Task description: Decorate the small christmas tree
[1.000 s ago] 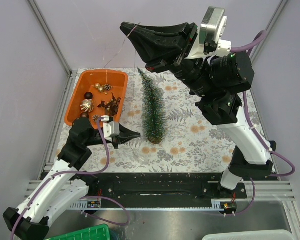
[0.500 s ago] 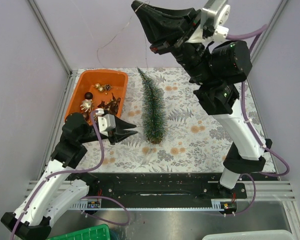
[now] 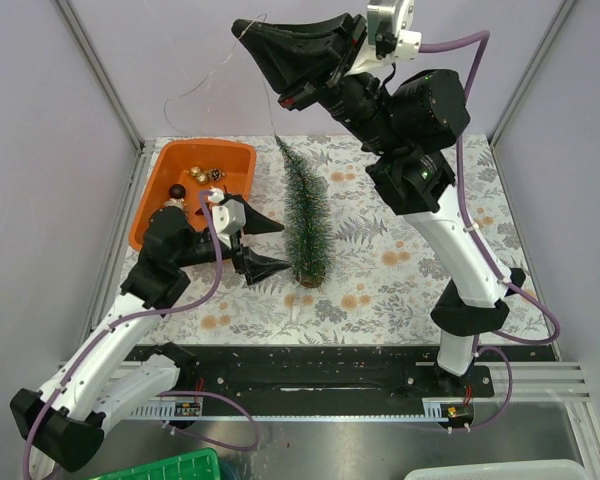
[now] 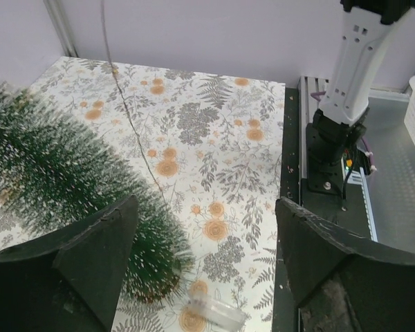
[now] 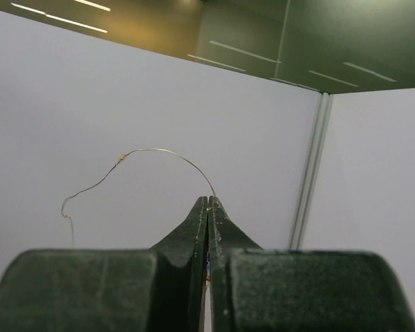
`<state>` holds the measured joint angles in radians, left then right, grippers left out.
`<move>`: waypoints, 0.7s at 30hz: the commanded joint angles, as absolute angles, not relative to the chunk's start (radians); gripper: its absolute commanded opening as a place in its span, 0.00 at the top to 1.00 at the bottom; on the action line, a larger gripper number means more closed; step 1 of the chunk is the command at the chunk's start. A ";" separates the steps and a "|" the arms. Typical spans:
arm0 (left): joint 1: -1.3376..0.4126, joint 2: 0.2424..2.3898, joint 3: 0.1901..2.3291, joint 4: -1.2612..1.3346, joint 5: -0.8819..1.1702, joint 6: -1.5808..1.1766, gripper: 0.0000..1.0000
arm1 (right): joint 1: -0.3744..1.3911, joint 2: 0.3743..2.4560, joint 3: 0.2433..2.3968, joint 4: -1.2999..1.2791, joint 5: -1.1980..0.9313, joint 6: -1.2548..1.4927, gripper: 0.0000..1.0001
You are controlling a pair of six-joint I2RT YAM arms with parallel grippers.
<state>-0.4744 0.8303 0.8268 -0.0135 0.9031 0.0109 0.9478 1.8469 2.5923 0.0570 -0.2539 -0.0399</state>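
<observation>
our left gripper stands with its two fingers spread wide and nothing between them. the small christmas tree stands upright just beyond those fingertips, its round base on the flowered table. in the left wrist view the lower bristles sit behind and just inside the finger on the left of that view, while the other finger stands well apart from the tree, over bare cloth. we cannot tell whether the nearer finger touches the bristles. a small clear piece lies on the cloth between the two fingers, close to the tree's foot. behind the left fingers, on the side away from the tree, sits the orange tray with small gold and brown ornaments in it.

our right gripper is raised high above the table, well apart from the left fingers and above the tray side of the tree. its fingers are pressed together and pinch a thin wire at their very tips. from the tips the wire arcs up and away to one side, ending in a small kink, and another strand hangs down from the fingers toward the top of the tree. in the left wrist view that strand drops past the bristles toward the cloth in front of the open fingers.
</observation>
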 commanded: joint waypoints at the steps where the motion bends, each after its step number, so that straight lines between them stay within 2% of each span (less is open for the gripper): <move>1: -0.489 0.865 0.896 0.139 0.836 -0.057 0.15 | 0.943 1.851 2.655 0.120 -0.328 0.070 1.00; 6: -0.511 0.879 0.908 0.149 0.925 -0.052 0.16 | 0.943 1.874 2.660 0.164 -0.357 0.121 1.00; 11: -0.515 0.876 0.876 0.140 0.827 0.067 0.23 | 0.942 1.894 2.654 0.184 -0.365 0.127 1.00; 13: -0.515 0.861 0.862 0.111 0.740 0.138 0.32 | 0.933 1.888 2.635 0.187 -0.357 0.112 1.00; 16: -0.506 0.836 0.838 0.074 0.540 0.192 0.54 | 0.902 1.873 2.600 0.196 -0.345 0.100 1.00; 18: -0.503 0.818 0.827 0.071 0.430 0.209 0.76 | 0.873 1.870 2.574 0.215 -0.338 0.101 1.00; 21: -0.500 0.815 0.831 0.078 0.319 0.225 0.89 | 0.821 1.894 2.577 0.235 -0.341 0.127 1.00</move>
